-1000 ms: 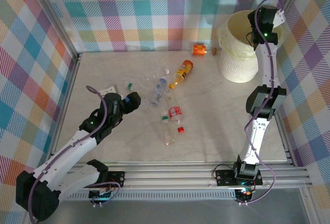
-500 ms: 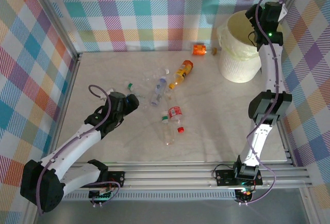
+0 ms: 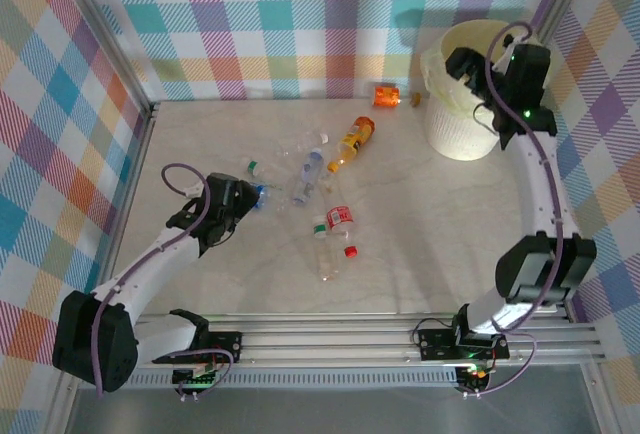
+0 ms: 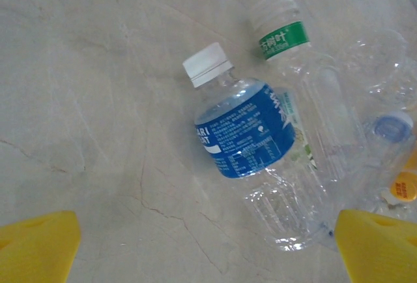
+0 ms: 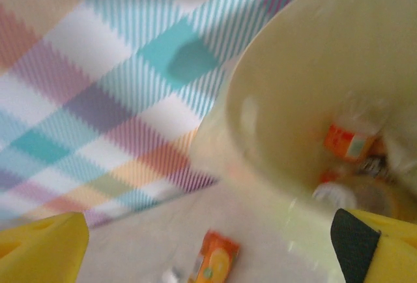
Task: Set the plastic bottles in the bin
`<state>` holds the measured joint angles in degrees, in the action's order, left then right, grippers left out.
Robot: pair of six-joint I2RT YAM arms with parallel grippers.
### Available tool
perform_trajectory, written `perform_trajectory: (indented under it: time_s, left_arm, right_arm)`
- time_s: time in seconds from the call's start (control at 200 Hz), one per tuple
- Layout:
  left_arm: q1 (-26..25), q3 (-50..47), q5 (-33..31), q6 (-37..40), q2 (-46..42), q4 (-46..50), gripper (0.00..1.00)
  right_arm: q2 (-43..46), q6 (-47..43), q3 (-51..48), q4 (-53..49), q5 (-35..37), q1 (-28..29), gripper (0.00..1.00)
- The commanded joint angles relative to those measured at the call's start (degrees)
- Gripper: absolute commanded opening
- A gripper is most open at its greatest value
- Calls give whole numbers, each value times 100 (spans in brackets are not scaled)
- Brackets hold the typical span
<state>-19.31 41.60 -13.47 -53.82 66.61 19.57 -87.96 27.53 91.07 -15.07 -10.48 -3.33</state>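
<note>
On marble tbl (image 3: 430, 254), bottles (image 3: 341, 218), plaid walls (image 3: 300, 24)

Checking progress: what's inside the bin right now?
Inside the bin, the right wrist view shows an orange-labelled bottle and blurry shapes below it. The bin's wall and the blur hide the rest, so no count is possible.

Crushed bottles (image 3: 308, 176) are being shown scattered well left of the upright bin (image 3: 458, 136).
A white-capped, blue-labelled bottle (image 4: 251, 136) is being shown lying on its side, touching a clear green-labelled bottle (image 4: 293, 51). An orange bottle (image 3: 352, 142) is being shown lying slantwise, and a red-labelled bottle (image 3: 340, 217) nearer. A stubby orange bottle (image 3: 386, 95) is being shown just left of the white, yellow-lined bin, with an orange-labelled bottle (image 5: 348, 141) inside it.
</note>
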Motion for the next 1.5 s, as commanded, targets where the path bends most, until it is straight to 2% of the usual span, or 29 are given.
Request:
perform_trajectory:
  time_s: [0.0, 0.265, 0.525, 0.755, 0.98, 1.12, 1.495]
  left_arm:
    - [166, 250, 254, -225, 144, 35, 100]
    - [447, 579, 337, -316, 561, 170, 100]
    - [733, 860, 682, -426, 1216, 75, 100]
    - [824, 996, 824, -616, 1676, -192, 100]
    - [832, 1348, 1581, -741, 2430, -780, 100]
    - [830, 1367, 1660, -888, 2707, -1039, 99]
    - [802, 1355, 1864, -879, 3326, -1465, 86]
  right_arm:
    - [650, -186, -804, 652, -884, 121, 100]
    - [1688, -309, -2462, 724, -1154, 226, 100]
    - [2132, -516, -3337, 739, -1140, 227, 100]
    - [2169, -591, -3366, 671, -1106, 228, 100]
    - [2204, -617, -3383, 617, -1138, 228, 100]
    - [2268, -678, -3419, 537, -1097, 223, 100]
    - [2210, -656, -3402, 531, -1140, 226, 100]
